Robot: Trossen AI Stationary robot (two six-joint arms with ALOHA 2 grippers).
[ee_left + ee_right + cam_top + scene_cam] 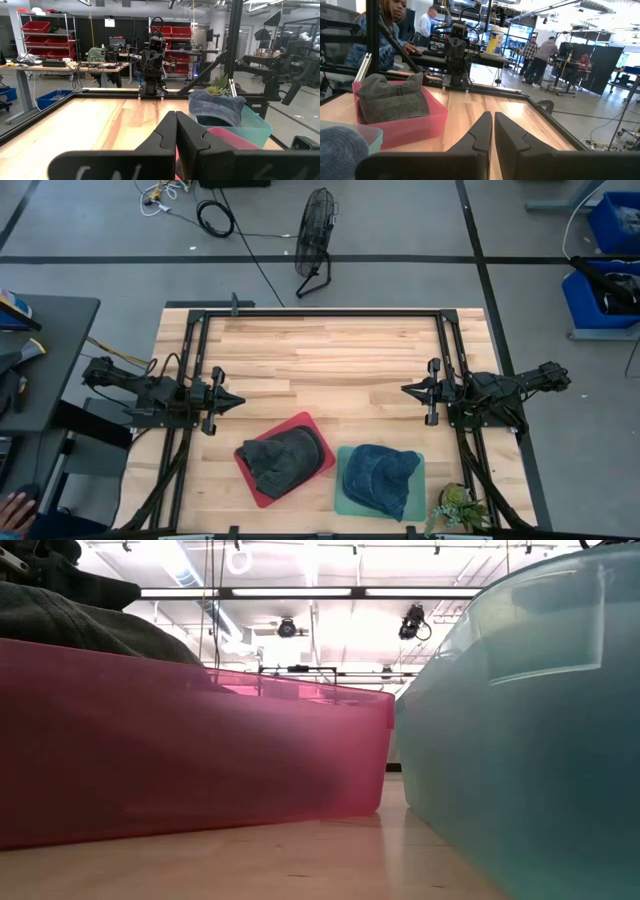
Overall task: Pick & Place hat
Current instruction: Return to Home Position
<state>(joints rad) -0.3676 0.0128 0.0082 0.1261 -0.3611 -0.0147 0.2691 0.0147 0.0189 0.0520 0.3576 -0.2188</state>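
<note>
Red bin [250,750] holds the black cap [283,458]; placement appears complete. Left gripper [234,400] and right gripper [406,389] sit closed and empty at opposite table sides, apart from the bin. No step appears outstanding.

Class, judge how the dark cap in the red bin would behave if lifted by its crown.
Probably floppy: the dark cap lies slumped and creased in the red bin. Likely light, since it looks like thin cloth. It rises above the rim, so it should come out without catching.
</note>
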